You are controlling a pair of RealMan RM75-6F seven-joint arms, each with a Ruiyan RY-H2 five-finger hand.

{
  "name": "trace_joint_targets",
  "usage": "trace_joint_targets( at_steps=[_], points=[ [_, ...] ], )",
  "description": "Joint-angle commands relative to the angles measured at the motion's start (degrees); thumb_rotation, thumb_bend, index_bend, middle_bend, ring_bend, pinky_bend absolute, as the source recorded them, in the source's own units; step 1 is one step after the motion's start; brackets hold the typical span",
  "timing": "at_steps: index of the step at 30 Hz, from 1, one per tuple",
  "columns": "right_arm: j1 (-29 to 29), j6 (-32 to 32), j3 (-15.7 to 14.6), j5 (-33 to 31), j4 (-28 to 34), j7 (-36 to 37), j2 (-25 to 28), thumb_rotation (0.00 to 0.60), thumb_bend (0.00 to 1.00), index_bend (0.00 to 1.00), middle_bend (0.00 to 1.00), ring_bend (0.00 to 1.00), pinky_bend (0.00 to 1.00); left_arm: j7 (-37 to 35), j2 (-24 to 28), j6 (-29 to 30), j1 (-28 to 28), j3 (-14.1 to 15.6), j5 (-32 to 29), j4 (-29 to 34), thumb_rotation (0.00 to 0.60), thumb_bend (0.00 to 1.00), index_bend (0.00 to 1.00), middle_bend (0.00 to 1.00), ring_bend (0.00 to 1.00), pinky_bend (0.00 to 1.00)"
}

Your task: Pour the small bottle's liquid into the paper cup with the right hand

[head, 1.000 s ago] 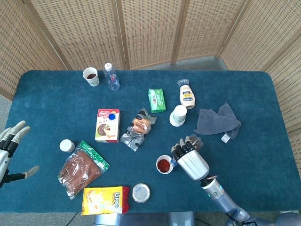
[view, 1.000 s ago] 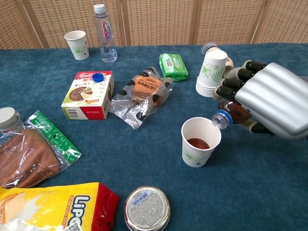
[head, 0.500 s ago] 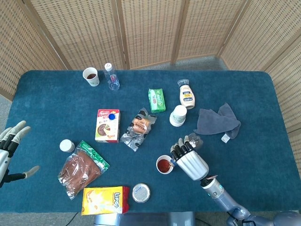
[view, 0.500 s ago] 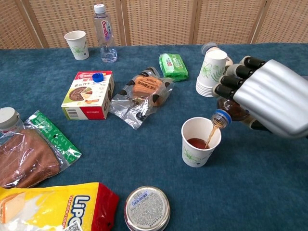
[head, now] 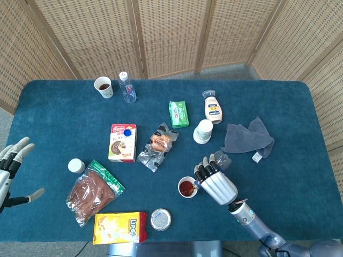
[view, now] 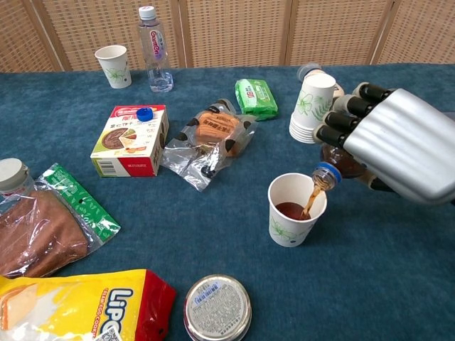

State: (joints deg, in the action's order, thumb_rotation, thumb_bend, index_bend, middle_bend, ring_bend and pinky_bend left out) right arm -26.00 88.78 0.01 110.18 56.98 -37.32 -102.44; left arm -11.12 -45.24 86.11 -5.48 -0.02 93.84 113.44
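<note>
Head view: the right hand sits near the table's near edge, fingers wrapped round the bottle, its mouth tipped left over the cup, which holds dark red liquid. A cup stack stands farther back, a grey cloth to its right. The left hand hangs off the table's left edge, fingers spread, holding nothing. Chest view: the right hand grips the bottle tilted down to the left, neck just above the cup rim, and a brown stream falls into the liquid inside. The stack stands just behind the hand, and a tin lies near the cup's left.
</note>
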Motion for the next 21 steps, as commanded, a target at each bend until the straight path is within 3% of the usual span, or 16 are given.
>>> trace_joint_targets(
  at_steps=[1,7,21],
  points=[
    [-0.02,0.11,-0.02,0.02,-0.22,-0.01,-0.05,0.600,0.82,0.39,0.63,0.31,0.86,0.04,-0.03,0.03,0.03,0.01,-0.03,-0.01,0.600,0.15,0.00,0.00,0.00,0.00],
    [-0.02,0.04,-0.11,-0.32,-0.09,0.70,0.01,0.600,0.82,0.39,0.63,0.31,0.86,0.04,0.03,-0.04,0.01,0.02,-0.09,0.02,0.600,0.15,0.00,0.00,0.00,0.00],
    [0.63,-0.68,-0.35,-3.49,5.08,11.21,1.49,0.600,0.81,0.39,0.63,0.31,0.86,-0.08,0.18,-0.09,0.06,0.16,0.09,0.10,0.600,0.15,0.00,0.00,0.00,0.00]
  ],
)
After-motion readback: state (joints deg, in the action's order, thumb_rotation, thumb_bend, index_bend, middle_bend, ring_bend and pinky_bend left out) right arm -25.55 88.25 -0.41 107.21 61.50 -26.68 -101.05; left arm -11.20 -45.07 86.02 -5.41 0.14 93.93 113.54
